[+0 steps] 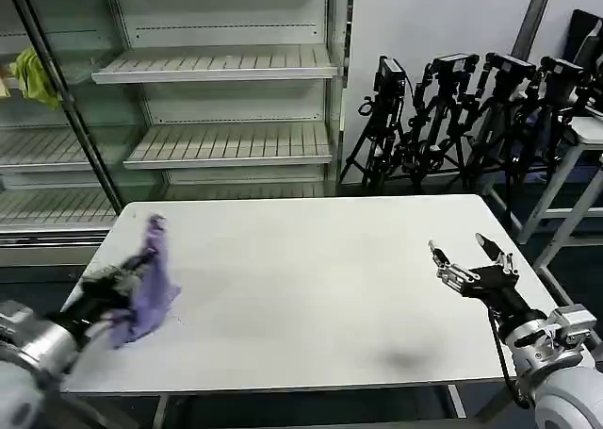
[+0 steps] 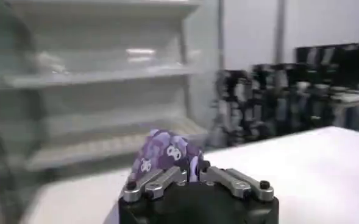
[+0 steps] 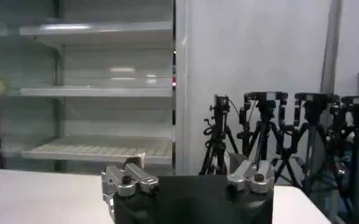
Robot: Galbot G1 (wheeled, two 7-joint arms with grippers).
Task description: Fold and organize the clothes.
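The clothes are one lavender T-shirt (image 1: 151, 283), bunched and hanging at the white table's left side. My left gripper (image 1: 132, 269) is shut on it and holds it lifted, with cloth trailing to the tabletop. In the left wrist view the shirt's purple-and-white print (image 2: 166, 153) bulges out between the closed fingers (image 2: 161, 179). My right gripper (image 1: 466, 259) hovers open over the table's right side, far from the shirt, with nothing in it. In the right wrist view its fingers (image 3: 127, 179) are spread wide.
The white table (image 1: 311, 288) is bare across its middle and right. Metal shelving (image 1: 217, 99) stands behind it. A row of black tripods (image 1: 471, 108) lines the back right. Another table's edge (image 1: 589, 132) is at the far right.
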